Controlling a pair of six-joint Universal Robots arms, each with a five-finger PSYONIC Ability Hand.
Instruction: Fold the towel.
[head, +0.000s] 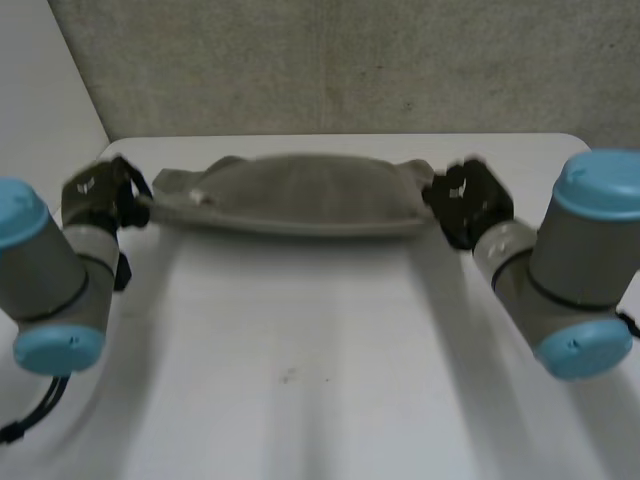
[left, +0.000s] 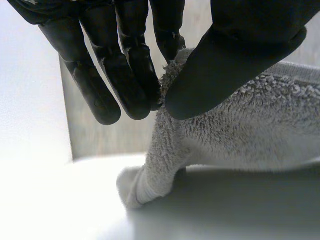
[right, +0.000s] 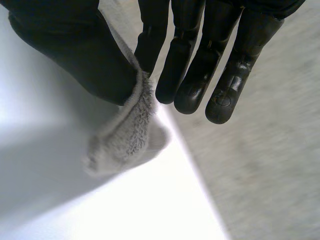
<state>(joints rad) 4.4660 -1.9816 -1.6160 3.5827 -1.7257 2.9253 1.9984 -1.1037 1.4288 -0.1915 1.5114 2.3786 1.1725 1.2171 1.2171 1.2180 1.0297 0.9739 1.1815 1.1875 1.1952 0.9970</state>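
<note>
Sagging, nubby grey terry towel (head: 300, 195)

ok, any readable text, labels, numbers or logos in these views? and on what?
No readable text in any view.
Small pale mark on the left hand: too blurred to read.
Towel, table and right hand: no lettering or labels visible.

The grey terry towel (head: 300, 195) is hanging stretched crosswise over the far part of the table (head: 300, 350), spread open, middle sagging. I am pinching its ends in my left hand (head: 105, 195) and right hand (head: 470, 200).
</note>
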